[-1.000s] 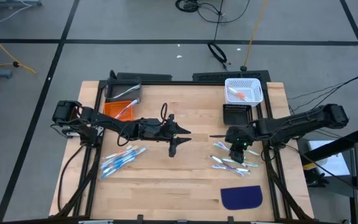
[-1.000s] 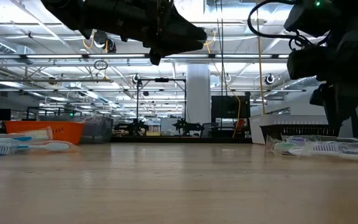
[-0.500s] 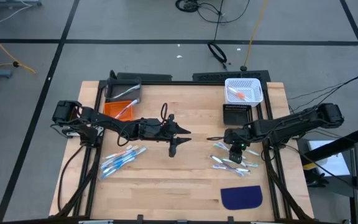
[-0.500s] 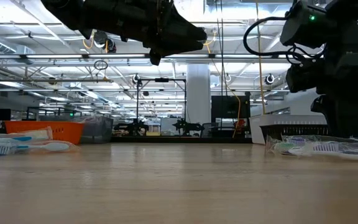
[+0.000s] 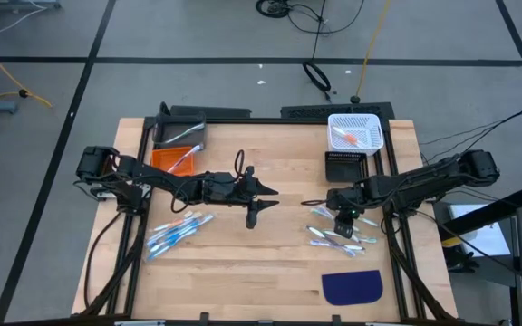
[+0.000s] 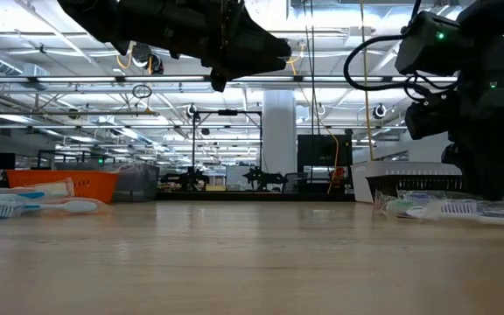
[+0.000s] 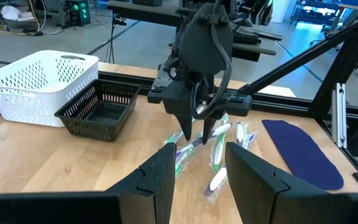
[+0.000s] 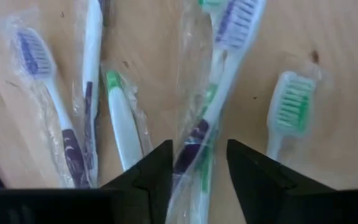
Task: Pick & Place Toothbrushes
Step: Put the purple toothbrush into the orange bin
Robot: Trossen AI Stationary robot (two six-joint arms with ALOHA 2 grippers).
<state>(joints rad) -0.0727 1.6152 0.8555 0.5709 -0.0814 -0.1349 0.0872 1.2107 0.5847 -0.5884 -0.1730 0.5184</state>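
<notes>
From above, the right tool [image 5: 342, 224] sits low over the toothbrushes [image 5: 338, 234]. Its wrist view shows fingers [image 8: 143, 175] spread around one wrapped brush [image 8: 213, 102], not pinching. The left tool [image 5: 263, 199] hangs parted, empty.

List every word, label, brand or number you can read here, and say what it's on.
None can be read.
Wrapped toothbrushes: no print shows on the wrappers or handles.
White basket, black basket, orange bin, blue mat: no labels visible.

Right arm [image 6: 475, 96] low over wrapped toothbrushes [image 6: 449, 208]
</notes>
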